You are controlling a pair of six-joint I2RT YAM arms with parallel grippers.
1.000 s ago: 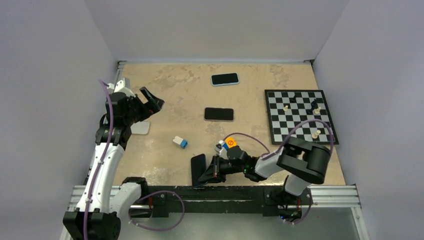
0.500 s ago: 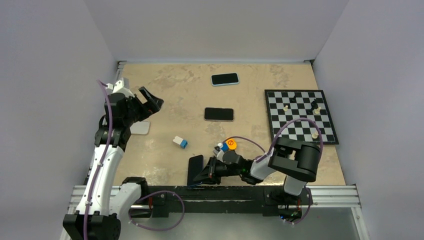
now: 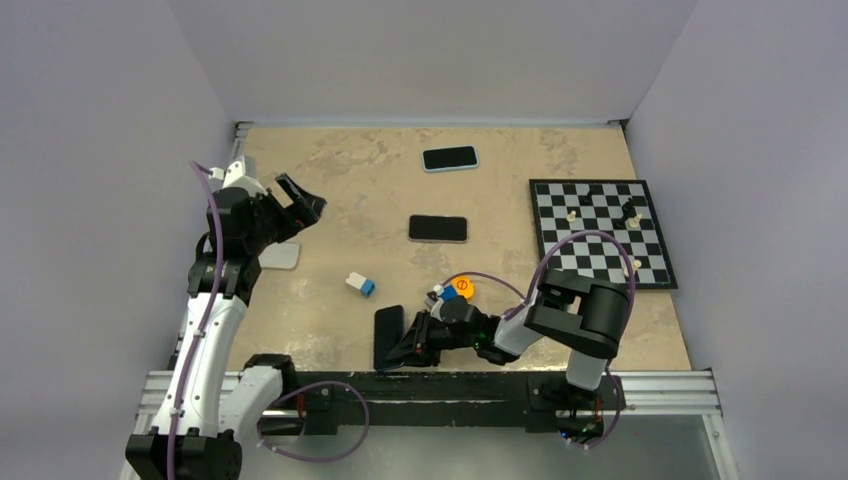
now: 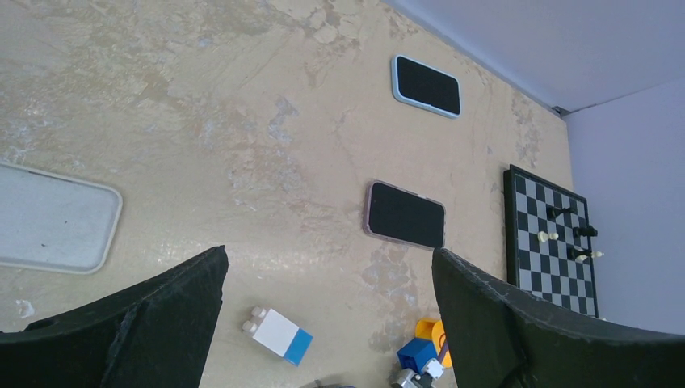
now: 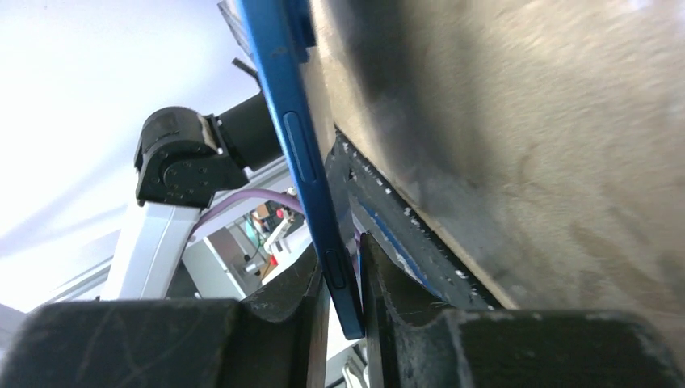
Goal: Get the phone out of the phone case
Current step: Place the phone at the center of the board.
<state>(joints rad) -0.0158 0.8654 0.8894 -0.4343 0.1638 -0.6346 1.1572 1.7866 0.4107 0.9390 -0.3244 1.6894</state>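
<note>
Top external gives you the layout: the right gripper (image 3: 404, 350) lies low at the near edge of the table (image 3: 330, 320). Its tips are against the dark phone (image 3: 388, 330), which sits just beside the front rail, left of a cluster of orange and blue bricks (image 3: 455, 290). From there you cannot judge the jaws. The right wrist view fills some of that in: the phone's blue edge, side buttons showing, runs between the two fingers (image 5: 420, 331). No gap shows at its end, yet you cannot tell whether they press on it or merely flank it. That view shows little else of the table. The left wrist view does: the left gripper (image 4: 329, 257) hangs wide open and empty above the surface. Below it a pale case (image 4: 52, 218) lies flat at the left, with a pink-rimmed phone (image 4: 405, 215) mid-table and a light-blue-rimmed phone (image 4: 426, 85) farther back. A white-and-blue block (image 4: 279, 334) is nearer, and the chessboard (image 4: 537, 275) is at the right. The top view shows you both arms at once, the left one raised well apart from the right.
</note>
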